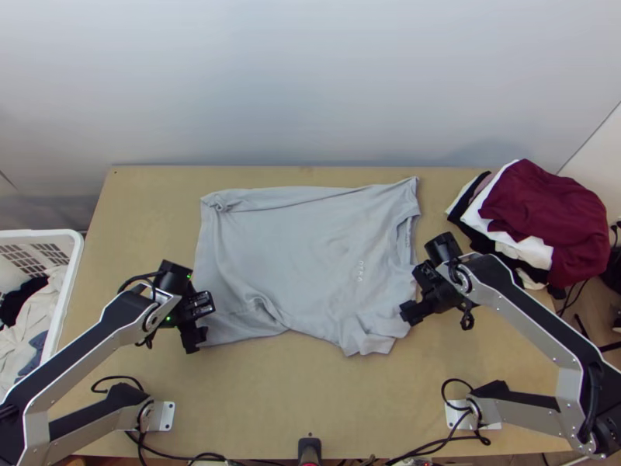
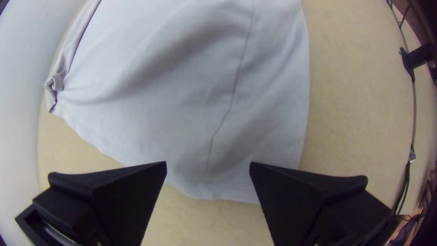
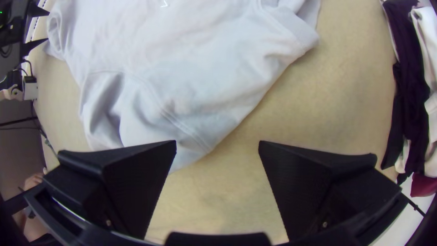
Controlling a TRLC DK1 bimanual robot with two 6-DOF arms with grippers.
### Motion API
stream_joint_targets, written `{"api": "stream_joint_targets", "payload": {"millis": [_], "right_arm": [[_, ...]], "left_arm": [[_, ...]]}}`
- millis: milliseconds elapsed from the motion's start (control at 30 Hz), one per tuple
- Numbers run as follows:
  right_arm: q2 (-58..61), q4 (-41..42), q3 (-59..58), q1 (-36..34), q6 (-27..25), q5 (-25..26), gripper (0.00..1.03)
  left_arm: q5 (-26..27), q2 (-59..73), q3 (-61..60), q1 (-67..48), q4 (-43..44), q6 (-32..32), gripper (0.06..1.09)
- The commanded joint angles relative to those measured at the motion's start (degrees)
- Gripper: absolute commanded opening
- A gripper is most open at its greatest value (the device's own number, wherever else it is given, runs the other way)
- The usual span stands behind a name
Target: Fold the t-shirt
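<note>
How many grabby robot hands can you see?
2. The left gripper is open at the grey t-shirt's near left corner, and the right gripper is open by the shirt's right end.

Grey t-shirt (image 1: pixel 310 241) largely flat on the table (image 1: pixel 310 396) (one corner bunched), clothes pile (image 1: pixel 536 217) near its collar.

From the top view I look steeply down from high over the near edge of the bench (image 1: pixel 349 404). My left wrist view sits close above the hem end of the shirt (image 1: pixel 310 248), facing down and across it, with the left claw (image 1: pixel 199 321) at its bottom edge. My right wrist view looks down closely by the near sleeve (image 1: pixel 372 334), past the right claw (image 1: pixel 411 294). It shares that sleeve and part of the pile (image 1: pixel 543 225) with the top view; all three share some shirt.
</note>
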Motion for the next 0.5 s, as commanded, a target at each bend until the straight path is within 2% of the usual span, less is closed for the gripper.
{"api": "stream_joint_targets", "payload": {"millis": [0, 100, 167, 267, 367, 467], "right_arm": [[1.5, 0.3, -0.8, 1.6, -0.1, -0.1, 0.84], [1.5, 0.3, -0.9, 2.2, -0.1, -0.1, 0.83], [1.5, 0.7, -1.0, 2.5, -0.2, -0.1, 0.78], [1.8, 0.9, -1.0, 3.0, -0.3, -0.1, 0.78], [2.1, 1.0, -1.2, 3.5, -0.3, -0.1, 0.77], [2.1, 2.2, -1.6, 3.6, -0.3, -0.1, 0.66]], "left_arm": [[-0.1, 0.9, -0.2, -0.8, 0.7, 0.4, 0.95], [-0.1, 1.5, -0.1, -0.8, 1.4, 0.7, 0.95], [-0.1, 2.2, -0.1, -0.8, 1.8, 1.0, 0.95], [-0.1, 3.3, 0.1, -0.7, 2.7, 1.6, 0.94], [0.3, 4.1, 0.9, -0.7, 2.7, 1.9, 0.9], [0.4, 4.8, 0.8, -0.7, 2.7, 2.6, 0.9]]}}
